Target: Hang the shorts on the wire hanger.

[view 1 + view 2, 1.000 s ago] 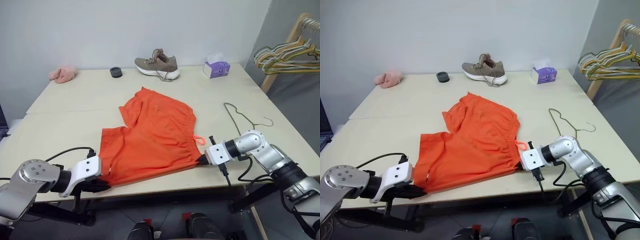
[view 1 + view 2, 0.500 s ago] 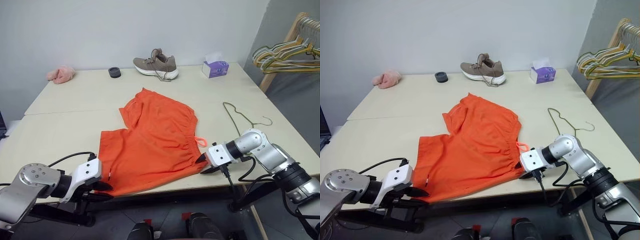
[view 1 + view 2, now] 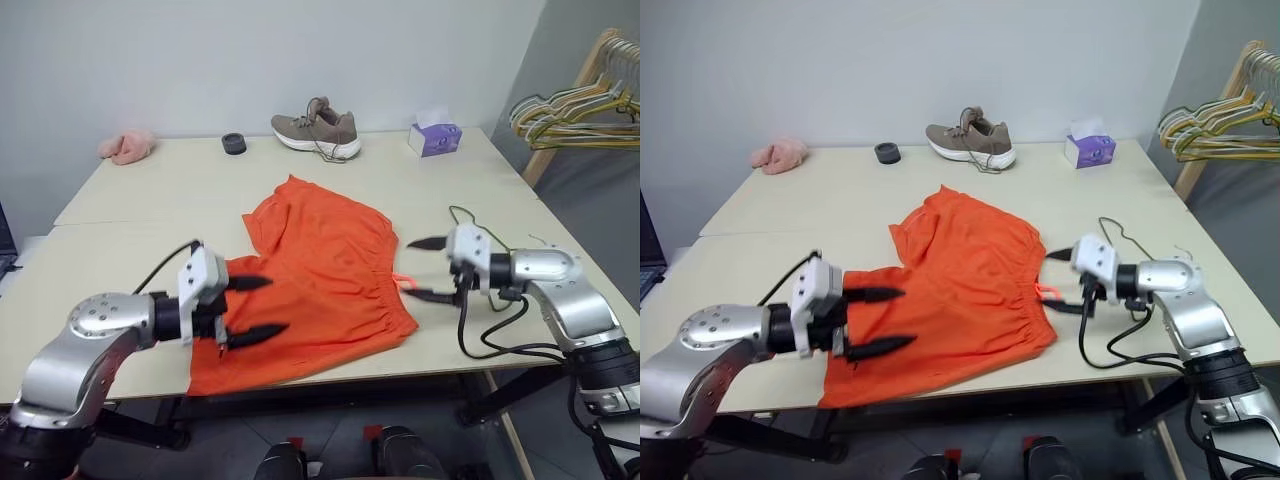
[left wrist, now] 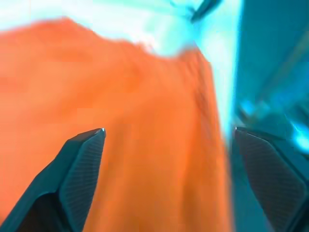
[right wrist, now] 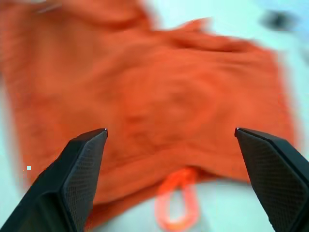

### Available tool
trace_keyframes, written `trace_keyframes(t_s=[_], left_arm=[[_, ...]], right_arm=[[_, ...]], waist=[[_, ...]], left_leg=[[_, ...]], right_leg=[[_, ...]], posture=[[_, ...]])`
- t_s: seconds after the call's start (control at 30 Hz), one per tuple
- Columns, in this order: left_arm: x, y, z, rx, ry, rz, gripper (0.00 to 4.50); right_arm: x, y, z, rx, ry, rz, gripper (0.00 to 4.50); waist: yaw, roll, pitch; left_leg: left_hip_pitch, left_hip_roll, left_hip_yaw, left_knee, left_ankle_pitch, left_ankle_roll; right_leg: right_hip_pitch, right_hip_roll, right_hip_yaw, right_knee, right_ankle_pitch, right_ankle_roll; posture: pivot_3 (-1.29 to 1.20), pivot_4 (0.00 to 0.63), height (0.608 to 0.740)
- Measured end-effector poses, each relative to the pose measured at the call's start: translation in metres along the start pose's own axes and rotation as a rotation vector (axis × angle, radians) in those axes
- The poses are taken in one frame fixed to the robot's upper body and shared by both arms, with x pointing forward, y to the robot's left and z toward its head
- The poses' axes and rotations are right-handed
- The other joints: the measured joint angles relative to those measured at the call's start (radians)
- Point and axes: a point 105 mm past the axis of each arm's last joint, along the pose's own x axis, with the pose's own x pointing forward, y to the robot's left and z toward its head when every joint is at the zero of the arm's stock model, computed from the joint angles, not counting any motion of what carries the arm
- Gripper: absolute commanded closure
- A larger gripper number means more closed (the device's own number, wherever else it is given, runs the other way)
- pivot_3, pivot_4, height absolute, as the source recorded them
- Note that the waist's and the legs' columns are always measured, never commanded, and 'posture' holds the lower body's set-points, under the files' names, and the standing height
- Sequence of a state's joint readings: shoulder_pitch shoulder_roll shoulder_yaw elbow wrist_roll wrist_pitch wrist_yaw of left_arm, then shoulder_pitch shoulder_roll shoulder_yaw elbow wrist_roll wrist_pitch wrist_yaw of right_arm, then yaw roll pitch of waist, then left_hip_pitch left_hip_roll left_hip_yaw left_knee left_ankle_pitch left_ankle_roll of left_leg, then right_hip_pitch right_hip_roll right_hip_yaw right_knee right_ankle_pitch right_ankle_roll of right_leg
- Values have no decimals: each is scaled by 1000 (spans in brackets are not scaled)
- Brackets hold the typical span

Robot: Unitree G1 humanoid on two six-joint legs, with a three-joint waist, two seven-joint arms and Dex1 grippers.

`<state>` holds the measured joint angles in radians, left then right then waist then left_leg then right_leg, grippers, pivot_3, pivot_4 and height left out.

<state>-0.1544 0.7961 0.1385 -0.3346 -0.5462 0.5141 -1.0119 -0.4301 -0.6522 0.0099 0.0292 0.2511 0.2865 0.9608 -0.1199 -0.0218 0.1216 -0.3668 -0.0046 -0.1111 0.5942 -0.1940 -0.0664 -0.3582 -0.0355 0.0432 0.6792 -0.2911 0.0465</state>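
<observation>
Now that both hands have let go and lifted off the near edge of the pale wooden worktop (image 3: 120, 250), the bright orange fabric shorts (image 3: 315, 290) lie flat and free, spread between them where a second ago each hand was pinching an edge. Left hand (image 3: 250, 306) hovers over the left leg hem, fingers spread wide, holding nothing; right hand (image 3: 427, 268) hangs just off the waistband side, near the small orange drawstring loop (image 3: 403, 282), jaws equally wide and empty. Reads to me as the straightening step finished: shorts laid out, not yet on anything. The thin olive-green wire hanger (image 3: 1118, 238) lies flat on the worktop just behind the right hand, apart from the shorts and untouched, so picking it up is likely next. Farther back: brown sneaker (image 3: 316, 128), small black round object (image 3: 234, 143), purple tissue box (image 3: 434, 137), pink cloth (image 3: 126, 147). Bunch of coloured hangers (image 3: 580, 110) hangs on a rack off the far right.
</observation>
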Motion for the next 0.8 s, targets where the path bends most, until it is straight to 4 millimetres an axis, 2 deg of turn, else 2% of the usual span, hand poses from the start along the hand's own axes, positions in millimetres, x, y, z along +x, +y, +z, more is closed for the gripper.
trace_keyframes(t_s=[0.1, 0.2, 0.4, 0.5, 0.7, 0.8], left_arm=[[3, 10, 3, 8, -17, 34, 5], [5, 12, 4, 3, -20, 5, 5], [3, 14, 17, 3, -6, -82, 5], [7, 21, 23, 37, 9, -113, 5], [13, 19, 26, 61, 24, -161, 5], [13, 19, 27, 67, 22, -163, 5]], right_arm=[[-17, -30, -22, 177, 22, -288, 0], [-33, -50, -42, 306, 77, -520, 0], [-52, -70, -73, 402, 230, -760, 0], [-50, -78, -95, 454, 318, -792, 0], [-37, -92, -115, 478, 418, -791, 0], [-34, -100, -118, 514, 431, -798, 0]], waist=[[-1, 0, 0], [-14, 1, 0], [-42, 1, 0], [-54, 1, 0], [-96, 2, 0], [-110, 2, 0]], left_leg=[[-1, 0, 3, -1, 0, 0], [-13, 0, 2, 0, 0, 0], [-15, 0, 3, 1, 0, 0], [-15, 0, 3, 1, 0, 0], [-16, 0, 3, 1, 0, 0], [-16, 1, 3, 0, 0, 1]], right_leg=[[-3, 0, 2, 0, 2, 3], [-15, 1, 3, 1, 4, 5], [-16, 2, 3, 1, 4, 6], [-16, 2, 3, 1, 5, 6], [-16, 2, 4, 0, 5, 6], [-16, 3, 3, 0, 5, 6]], posture=[[-170, 57, 740], [-180, 57, 740], [-200, 55, 740], [-202, 55, 740], [-197, 55, 740], [-191, 56, 740]])
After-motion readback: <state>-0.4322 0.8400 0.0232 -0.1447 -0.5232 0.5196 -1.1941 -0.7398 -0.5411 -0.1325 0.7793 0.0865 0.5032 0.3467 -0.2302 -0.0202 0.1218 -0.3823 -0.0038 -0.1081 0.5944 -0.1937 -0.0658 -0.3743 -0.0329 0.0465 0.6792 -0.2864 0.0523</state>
